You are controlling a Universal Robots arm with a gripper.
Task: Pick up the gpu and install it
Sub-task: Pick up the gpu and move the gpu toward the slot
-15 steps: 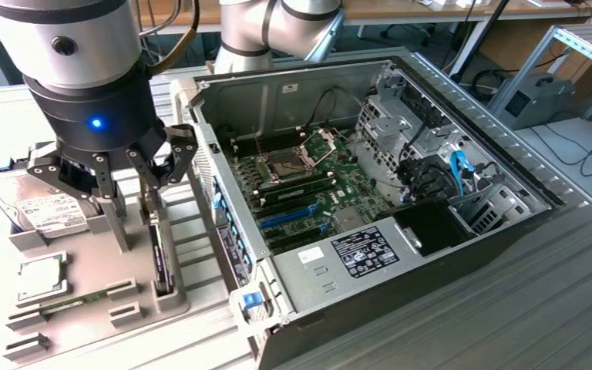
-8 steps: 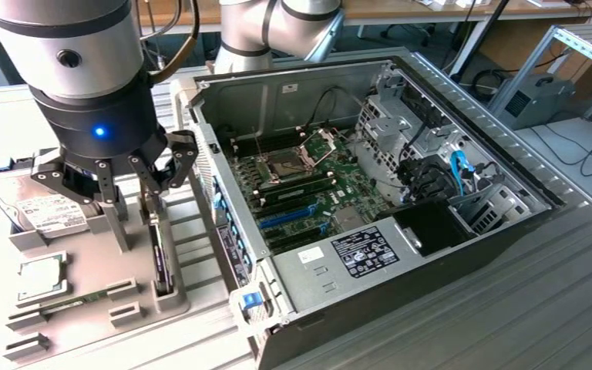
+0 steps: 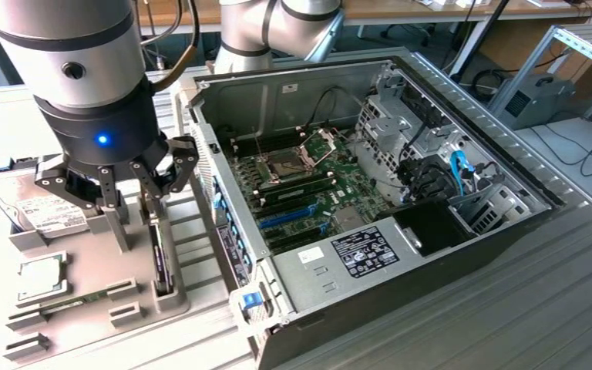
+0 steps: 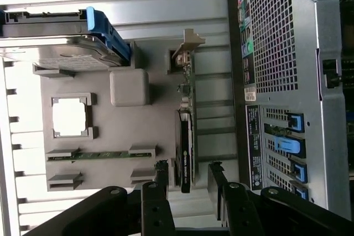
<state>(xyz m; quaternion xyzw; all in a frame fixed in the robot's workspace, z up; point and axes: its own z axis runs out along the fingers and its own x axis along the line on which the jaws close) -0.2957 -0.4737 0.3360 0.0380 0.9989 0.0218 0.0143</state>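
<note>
- pincer (image 3: 132,220) partway open, hanging low over the grey parts tray (image 3: 85,250), one finger on either side of the gpu (image 3: 163,266).
- in the wrist view, fingertips (image 4: 160,175) flanking the card's black end with a gap on both sides; no grip on it.
- gpu standing on its long edge in a slot of the tray, along the tray side nearest the open computer case (image 3: 275,96), untouched and not yet lifted.
- metal bracket (image 4: 187,41) at the card's far end, away from the pincer.
- also seated in the tray: hard drive (image 3: 34,208) with white label, square processor (image 3: 41,277), narrow green memory stick (image 3: 70,303).
- case lying on its side on the ribbed metal worktop (image 3: 543,293), motherboard (image 3: 307,189) exposed, at the exterior view's right of the tray.
</note>
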